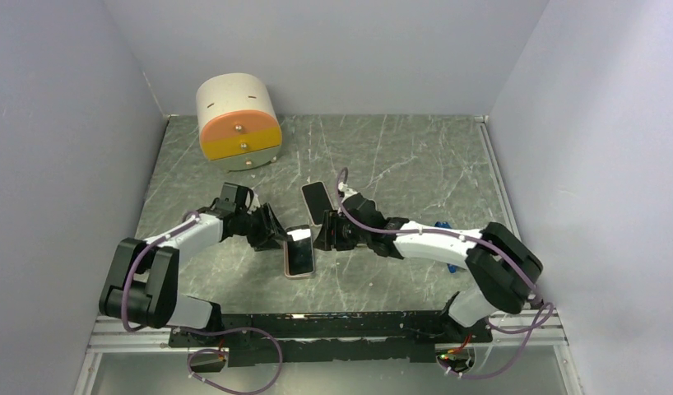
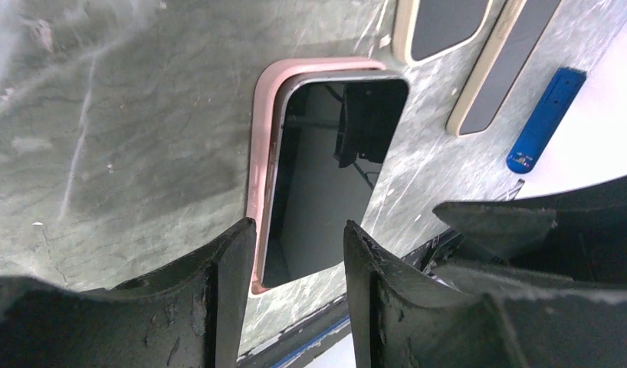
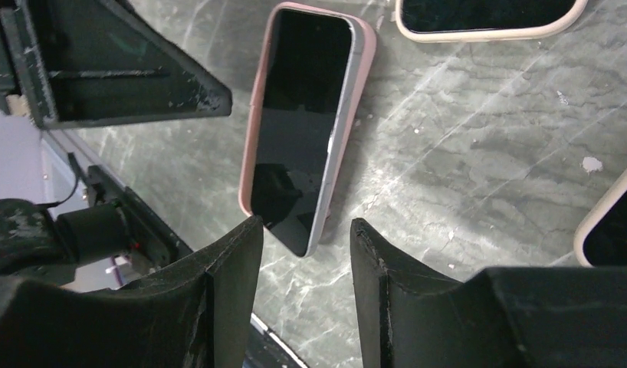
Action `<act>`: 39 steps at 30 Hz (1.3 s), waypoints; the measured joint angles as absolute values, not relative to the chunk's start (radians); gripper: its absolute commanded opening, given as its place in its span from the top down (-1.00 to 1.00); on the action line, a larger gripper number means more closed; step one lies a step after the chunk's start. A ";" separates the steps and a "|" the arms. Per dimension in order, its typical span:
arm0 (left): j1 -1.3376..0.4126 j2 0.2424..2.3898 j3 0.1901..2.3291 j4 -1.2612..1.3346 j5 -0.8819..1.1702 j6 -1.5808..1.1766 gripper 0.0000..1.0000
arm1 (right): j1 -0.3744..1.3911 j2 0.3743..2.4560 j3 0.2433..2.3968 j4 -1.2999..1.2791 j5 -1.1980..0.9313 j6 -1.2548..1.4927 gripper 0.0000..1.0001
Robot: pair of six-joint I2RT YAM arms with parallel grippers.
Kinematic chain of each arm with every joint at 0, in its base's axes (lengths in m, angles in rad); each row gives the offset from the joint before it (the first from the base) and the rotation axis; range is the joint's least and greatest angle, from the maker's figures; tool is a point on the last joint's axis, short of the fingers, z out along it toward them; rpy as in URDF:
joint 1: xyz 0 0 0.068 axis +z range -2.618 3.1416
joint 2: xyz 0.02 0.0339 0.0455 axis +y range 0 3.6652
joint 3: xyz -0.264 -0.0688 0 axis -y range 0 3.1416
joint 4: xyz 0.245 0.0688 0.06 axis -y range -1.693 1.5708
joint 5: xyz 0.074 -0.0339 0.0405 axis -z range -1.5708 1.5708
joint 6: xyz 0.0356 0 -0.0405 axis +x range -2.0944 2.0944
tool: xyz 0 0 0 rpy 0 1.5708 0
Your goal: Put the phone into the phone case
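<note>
Two grippers meet at centre in top view: left gripper [image 1: 276,234] and right gripper [image 1: 323,237] flank the phone [image 1: 299,253], which lies flat. A spare handset [image 1: 317,202] is just behind.

Left wrist: fingers released, spread either side of the near end of the pink phone case [image 2: 258,153], phone w/in its rim.

Right wrist: fingers spread, gripping nothing. Phone sits skewed in case, not flush.
</note>
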State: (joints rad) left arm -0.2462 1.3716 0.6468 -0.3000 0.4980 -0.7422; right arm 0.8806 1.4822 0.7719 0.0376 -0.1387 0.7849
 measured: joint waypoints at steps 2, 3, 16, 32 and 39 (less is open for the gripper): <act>-0.246 1.393 0.638 -0.295 0.517 -0.736 -0.01 | 0.881 1.520 0.775 0.052 -0.140 0.784 0.08; -0.246 1.401 0.631 -0.293 0.525 -0.731 -0.01 | 0.882 1.538 0.776 0.059 -0.140 0.784 0.12; -0.246 1.404 0.573 -0.268 0.561 -0.701 -0.03 | 0.905 1.696 0.820 0.119 -0.167 0.786 0.52; -0.244 1.407 0.525 -0.200 0.589 -0.706 0.13 | 0.919 1.735 0.854 0.129 -0.186 0.788 0.99; -0.248 1.411 0.511 -0.168 0.590 -0.730 0.15 | 0.919 1.742 0.858 0.129 -0.192 0.794 0.97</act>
